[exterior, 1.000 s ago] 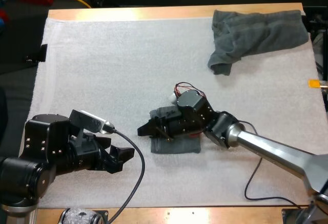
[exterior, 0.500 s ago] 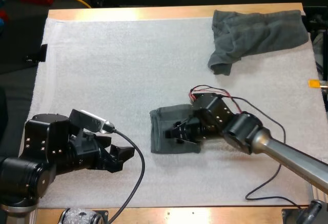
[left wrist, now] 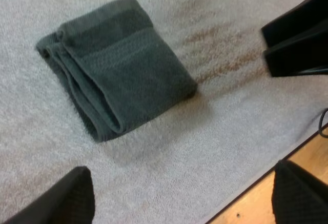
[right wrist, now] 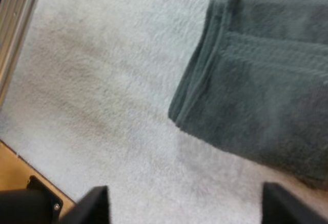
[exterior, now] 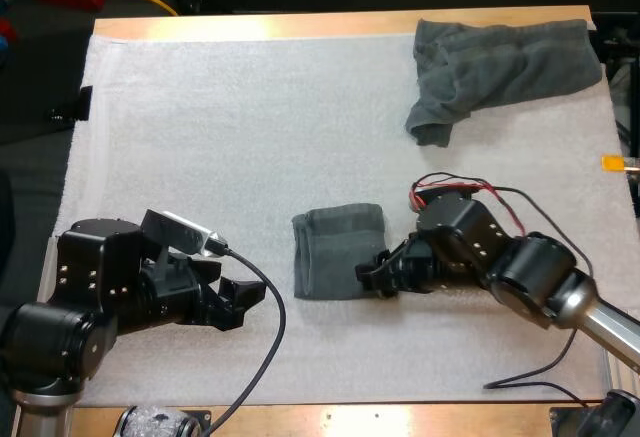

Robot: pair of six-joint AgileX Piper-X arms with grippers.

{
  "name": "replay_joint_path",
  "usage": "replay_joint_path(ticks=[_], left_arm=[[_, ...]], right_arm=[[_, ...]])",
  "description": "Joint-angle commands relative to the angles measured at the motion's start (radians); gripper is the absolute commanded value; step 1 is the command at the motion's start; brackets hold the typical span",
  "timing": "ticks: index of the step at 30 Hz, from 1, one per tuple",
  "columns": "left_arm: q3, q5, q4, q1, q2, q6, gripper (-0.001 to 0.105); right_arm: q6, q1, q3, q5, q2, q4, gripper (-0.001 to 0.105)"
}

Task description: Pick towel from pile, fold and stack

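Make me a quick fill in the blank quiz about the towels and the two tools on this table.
The middle towel, beside the right tool, is neatly ____. The crumpled towel lies at the white mat's far ____ corner. The left tool and the right tool both stand ____, gripping nothing. Missing words: folded; right; open.
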Motion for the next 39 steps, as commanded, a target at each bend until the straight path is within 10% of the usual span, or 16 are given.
replay_joint_path(ticks=[1,39], left_arm=[[0.005,0.007,-0.021,0.001,0.003,0.004,0.069],[0.070,0.013,-0.387,0.001,0.519,-0.141,0.070]], right_arm=[[-0.019,0.001,-0.002,0.019,-0.015,0.023,0.072],[-0.035,0.001,-0.002,0.080,-0.085,0.081,0.077]])
